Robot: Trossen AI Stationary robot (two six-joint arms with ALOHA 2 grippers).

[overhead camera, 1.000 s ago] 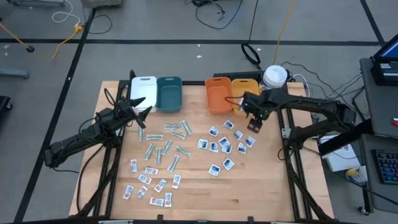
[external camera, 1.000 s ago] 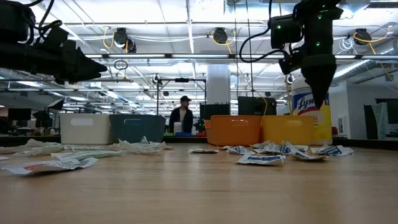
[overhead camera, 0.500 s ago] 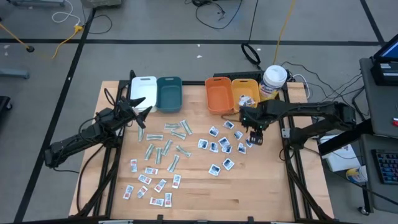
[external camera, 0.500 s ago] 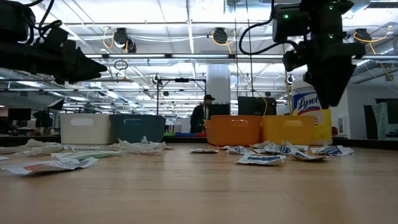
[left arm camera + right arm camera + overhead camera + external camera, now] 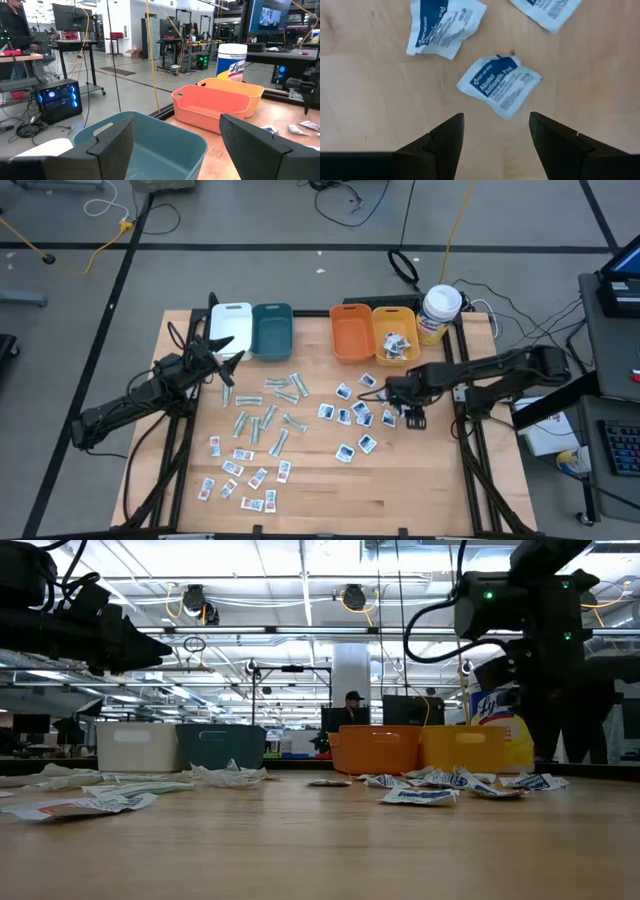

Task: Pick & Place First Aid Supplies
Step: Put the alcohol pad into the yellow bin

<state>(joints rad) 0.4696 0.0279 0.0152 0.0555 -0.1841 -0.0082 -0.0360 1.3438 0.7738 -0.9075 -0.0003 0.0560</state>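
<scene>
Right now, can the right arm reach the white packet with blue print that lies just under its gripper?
Probably yes. The right gripper hangs open directly above the white packet, which lies flat on bare wood apart from its neighbours, and nothing is between them.

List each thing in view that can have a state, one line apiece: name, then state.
Right gripper: open, poised above a blue-print packet lying flat on the table.
Left gripper: open, empty, waiting by the teal bin.
Yellow bin: holds a few packets.
Orange bin: empty.
White bin: empty.
Canister: upright, lid on.
</scene>
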